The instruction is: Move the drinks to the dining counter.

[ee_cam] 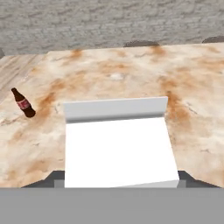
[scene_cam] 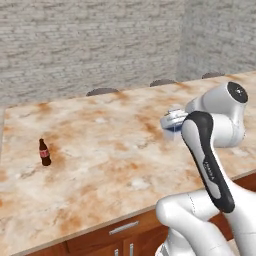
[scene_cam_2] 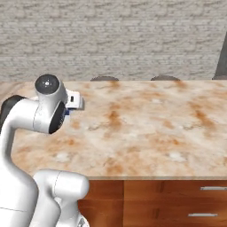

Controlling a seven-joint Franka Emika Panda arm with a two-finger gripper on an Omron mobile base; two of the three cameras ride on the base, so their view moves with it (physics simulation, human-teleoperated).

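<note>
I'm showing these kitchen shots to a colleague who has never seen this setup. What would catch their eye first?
The broad marbled dining counter fills the scene, with the white arm reaching over it from the near edge. In the hand view a white milk carton sits large between the fingers of the gripper, apparently held. A small dark cola bottle with a red label stands alone, upright, toward the counter's left end.
</note>
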